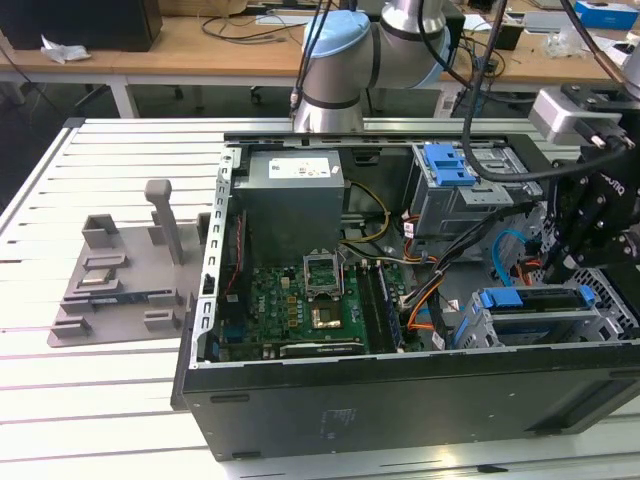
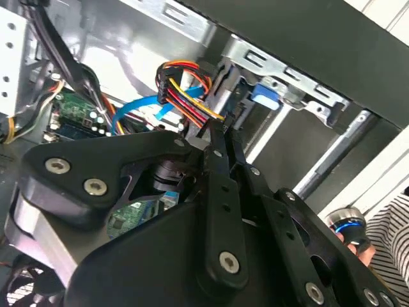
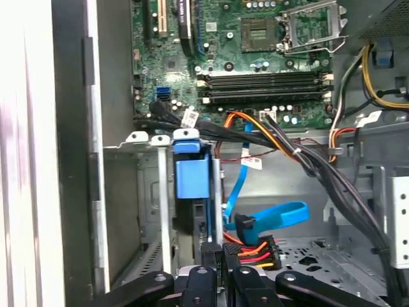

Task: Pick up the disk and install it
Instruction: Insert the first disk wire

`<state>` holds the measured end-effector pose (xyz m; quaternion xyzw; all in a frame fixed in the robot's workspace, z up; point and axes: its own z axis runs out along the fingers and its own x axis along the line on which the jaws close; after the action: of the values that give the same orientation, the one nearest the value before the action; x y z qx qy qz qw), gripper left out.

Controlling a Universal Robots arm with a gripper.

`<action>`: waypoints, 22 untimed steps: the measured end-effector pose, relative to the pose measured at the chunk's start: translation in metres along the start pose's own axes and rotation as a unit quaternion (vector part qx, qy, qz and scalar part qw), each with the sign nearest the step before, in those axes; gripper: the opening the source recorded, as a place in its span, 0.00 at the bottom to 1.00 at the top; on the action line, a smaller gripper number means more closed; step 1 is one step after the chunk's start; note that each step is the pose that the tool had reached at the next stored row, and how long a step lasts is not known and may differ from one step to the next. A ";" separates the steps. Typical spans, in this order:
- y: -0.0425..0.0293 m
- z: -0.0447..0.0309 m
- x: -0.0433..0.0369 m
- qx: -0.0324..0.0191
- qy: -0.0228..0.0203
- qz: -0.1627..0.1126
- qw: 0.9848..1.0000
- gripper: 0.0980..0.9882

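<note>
Case: I see an open computer case [image 1: 400, 400] lying on a white slatted table [image 1: 100, 400], with the circuit board [image 1: 300, 310] facing up.
Disk: the disk [image 1: 535, 298] sits in the drive cage at the 4 o'clock corner of the case in the exterior view. It stands on edge between its blue rails. In the first wrist view the disk [image 3: 192, 192] shows edge-on in the metal cage, blue end outward.
Claw: the claw [image 1: 562, 272] hangs at the case's 3 o'clock side, just above the disk. In both wrist views the claw [image 3: 215, 249] [image 2: 220, 144] has its fingers nearly closed, tips just beside the disk. I cannot tell whether they touch it.
Cables: a red, yellow and orange bundle [image 3: 255, 251] and a blue ribbon [image 3: 281, 214] lie next to the claw.
Power supply: a grey box [image 1: 295, 195] at the case's 11 o'clock.
Bystander: a striped sleeve [image 2: 390, 236] at the case's near side.
</note>
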<state>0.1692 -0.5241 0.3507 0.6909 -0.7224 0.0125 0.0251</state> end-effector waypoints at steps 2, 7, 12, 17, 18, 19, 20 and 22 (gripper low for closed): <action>-0.0032 0.0046 0.0075 0.001 -0.001 -0.019 1.000 0.07; -0.0046 0.0078 0.0097 0.001 -0.014 -0.019 1.000 0.07; -0.0021 0.0103 0.0105 0.001 -0.014 -0.019 1.000 0.07; -0.0020 0.0107 0.0106 0.001 -0.014 -0.019 1.000 0.07; -0.0019 0.0108 0.0106 0.000 -0.014 -0.019 1.000 0.07; -0.0019 0.0108 0.0106 0.000 -0.014 -0.019 1.000 0.09; -0.0020 0.0108 0.0106 0.001 -0.015 -0.019 1.000 0.09; -0.0020 0.0096 0.0106 0.001 -0.014 -0.019 1.000 0.16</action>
<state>0.1705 -0.5353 0.3417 0.7048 -0.7092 0.0026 0.0147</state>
